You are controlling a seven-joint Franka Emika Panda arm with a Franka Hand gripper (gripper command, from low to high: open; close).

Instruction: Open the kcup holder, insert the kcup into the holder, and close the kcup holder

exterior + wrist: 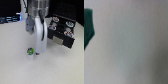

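Note:
The kcup (30,51) is a small whitish pod with a green top, standing on the white table toward the exterior view's left front. My gripper (38,48) hangs low just beside it, on the exterior view's right; the blur hides its fingers, so whether it is open I cannot tell. The kcup holder (61,34) is a black box at the exterior view's right, with coloured pods (56,21) showing in its round slots. I cannot tell how far its tray is slid out. The wrist view is blurred: a dark green patch (88,27) at one edge over grey, no fingers visible.
Dark objects (10,19) stand along the back at the exterior view's left. The arm's white body (36,20) rises between the kcup and the holder. White table (15,67) surrounds the pod.

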